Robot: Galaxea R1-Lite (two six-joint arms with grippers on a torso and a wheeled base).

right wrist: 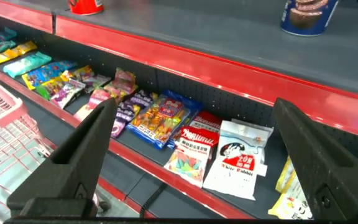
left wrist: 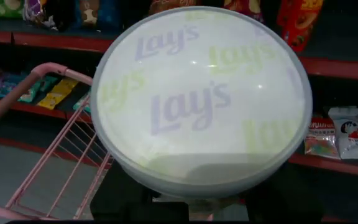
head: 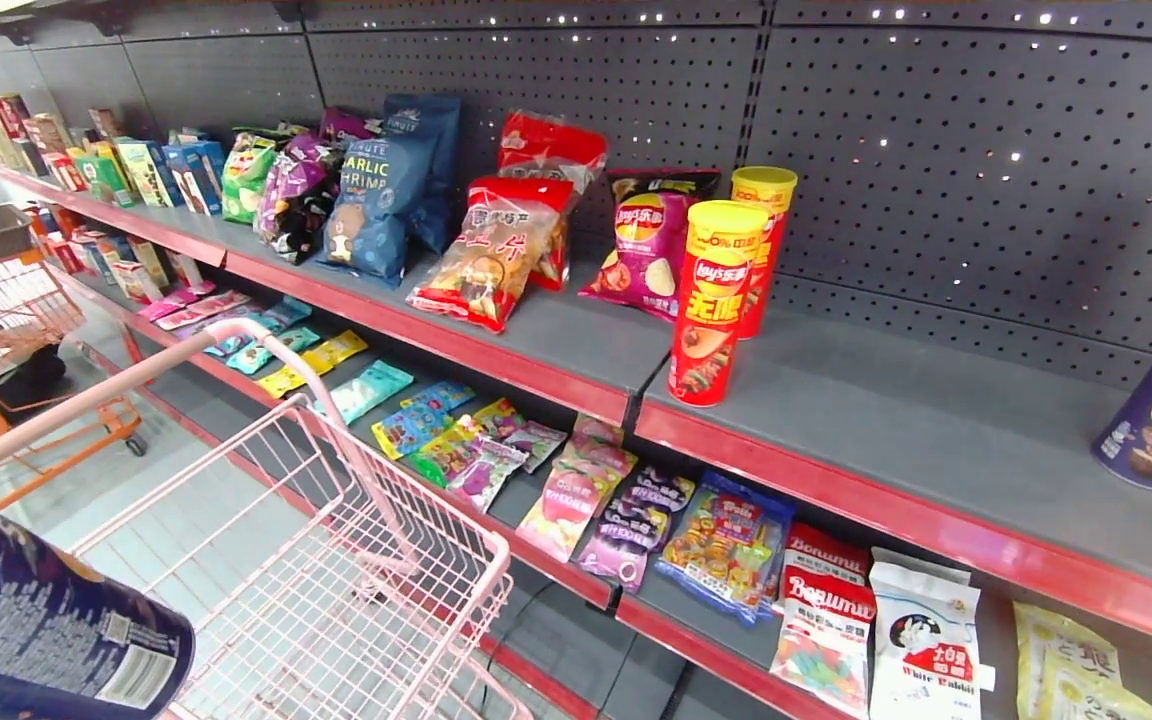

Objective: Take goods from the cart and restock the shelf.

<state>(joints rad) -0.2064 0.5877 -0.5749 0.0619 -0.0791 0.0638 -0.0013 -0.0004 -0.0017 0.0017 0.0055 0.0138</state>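
Pink cart (head: 86, 400), grey shelf (head: 886, 420) edged red, red-and-yellow tall can (head: 711, 300) — near can (head: 36, 620) looks dark blue.

Bright, even light falls from above onto the upper grey shelf board with a red front edge (head: 886, 420). White pinpoints glint through the dark perforated back panel (head: 986, 150). Straight shelf lines bow at my head view's edges. Glare spots dot the pale round plastic lid (left wrist: 201, 99). The lower grey shelf (right wrist: 241, 102) lies shaded, and my right pincer (right wrist: 194, 177) shows as dark silhouettes.
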